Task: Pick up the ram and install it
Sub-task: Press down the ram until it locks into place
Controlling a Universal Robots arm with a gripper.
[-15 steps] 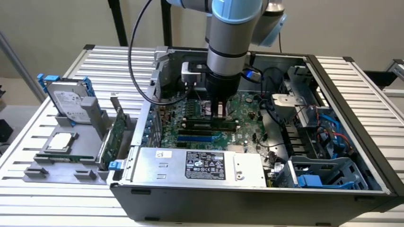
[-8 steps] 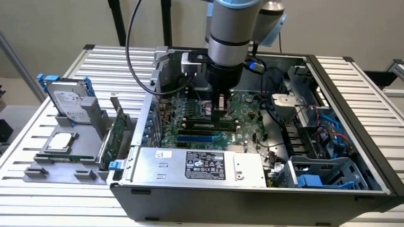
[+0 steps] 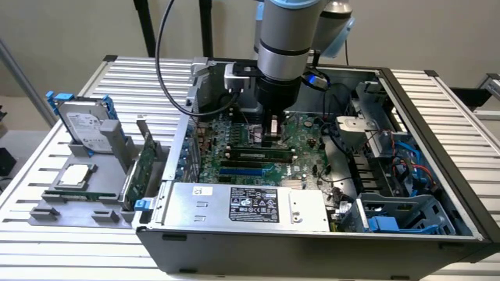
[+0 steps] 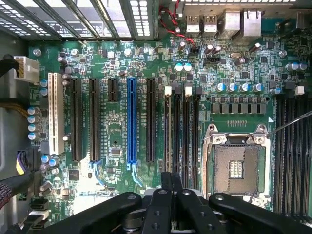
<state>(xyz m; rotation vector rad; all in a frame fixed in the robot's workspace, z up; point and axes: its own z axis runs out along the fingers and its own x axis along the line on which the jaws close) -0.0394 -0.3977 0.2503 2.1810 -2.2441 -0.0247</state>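
The ram, a long dark stick with a pale label, stands along a memory slot on the green motherboard inside the open computer case. My gripper hangs straight down just above the stick, near its end towards the exterior view's right. In the wrist view the black fingertips sit close together, and the gripper is shut over the row of memory slots. I see nothing held between them. The empty processor socket lies beside those slots.
A grey holder at the exterior view's left carries a hard drive, a silver processor, a thin green stick and an upright expansion card. The power supply and drive cage line the case's near side.
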